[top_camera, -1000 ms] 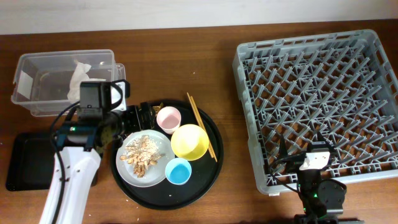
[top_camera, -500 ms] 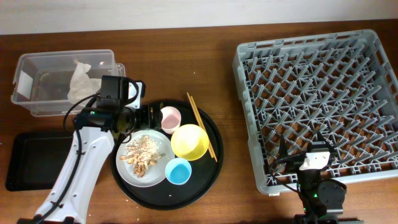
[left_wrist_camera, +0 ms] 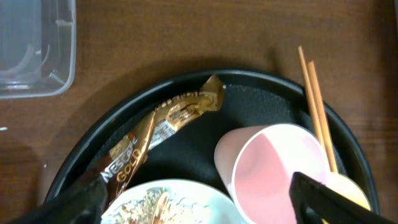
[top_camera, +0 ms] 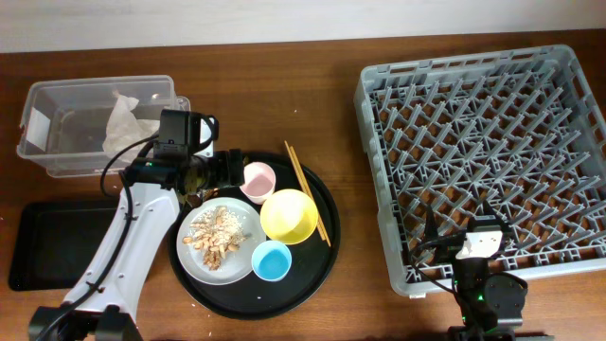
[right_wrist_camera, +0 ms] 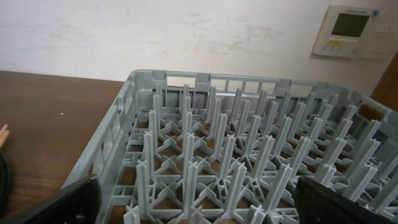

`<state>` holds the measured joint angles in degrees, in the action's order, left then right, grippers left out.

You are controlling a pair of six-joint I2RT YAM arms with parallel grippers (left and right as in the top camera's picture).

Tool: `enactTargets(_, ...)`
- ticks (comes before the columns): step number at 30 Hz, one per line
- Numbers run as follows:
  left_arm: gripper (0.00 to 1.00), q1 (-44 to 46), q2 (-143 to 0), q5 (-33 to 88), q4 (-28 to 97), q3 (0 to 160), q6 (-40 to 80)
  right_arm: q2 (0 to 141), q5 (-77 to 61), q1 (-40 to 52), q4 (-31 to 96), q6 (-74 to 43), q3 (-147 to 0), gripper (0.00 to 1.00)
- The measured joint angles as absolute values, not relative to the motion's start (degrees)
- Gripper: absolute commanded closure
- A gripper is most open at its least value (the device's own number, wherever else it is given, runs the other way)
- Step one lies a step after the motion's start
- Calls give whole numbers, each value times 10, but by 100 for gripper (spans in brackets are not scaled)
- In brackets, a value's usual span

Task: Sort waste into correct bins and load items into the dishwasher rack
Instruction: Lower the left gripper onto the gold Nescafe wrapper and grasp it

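My left gripper (top_camera: 220,172) hangs open over the back left of the round black tray. In the left wrist view its fingers (left_wrist_camera: 74,202) straddle the plate's far rim, between the brown wrapper (left_wrist_camera: 163,121) and the pink cup (left_wrist_camera: 273,168). Nothing is held. The pale plate (top_camera: 204,263) carries beige food scraps (top_camera: 216,237). The yellow bowl (top_camera: 288,215), blue cup (top_camera: 271,260) and chopsticks (top_camera: 308,189) share the tray. A white napkin (top_camera: 123,118) lies in the clear tub (top_camera: 57,142). My right gripper (top_camera: 469,242) is open over the front edge of the grey dishwasher rack (top_camera: 488,142).
The shallow black rectangular tray (top_camera: 43,242) lies at the front left, under the left arm. The round black tray (top_camera: 322,246) holds the dishes. The clear tub's corner (left_wrist_camera: 31,56) shows just beyond the round tray. A wall runs behind the rack (right_wrist_camera: 249,186).
My left gripper has come down a little over the round tray, towards the wrapper and pink cup. The right arm has not moved.
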<state>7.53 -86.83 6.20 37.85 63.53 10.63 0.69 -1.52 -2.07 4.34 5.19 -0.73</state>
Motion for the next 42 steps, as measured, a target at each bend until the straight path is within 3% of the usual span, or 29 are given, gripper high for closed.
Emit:
enactTargets(3,11,63,-868,53,377,635,123,7,-15,-21,43,52,-7,1)
enactTargets(4,16,56,-869,48,375,635,127,7,-15,-21,43,52,-7,1)
enactTargets(6,17,37,-872,40,370,635,135,7,-15,-21,43,52,-7,1)
enactTargets(23,18,13,-980,34,334,634,79,7,-15,-21,43,52,-7,1)
enactTargets(27,28,13,-1002,35,327,634,57,7,-15,-21,43,52,-7,1)
enactTargets(38,34,31,-1042,51,314,634,25,7,-15,-21,43,52,-7,1)
enactTargets(42,47,32,-1046,51,312,634,22,7,-15,-21,43,52,-7,1)
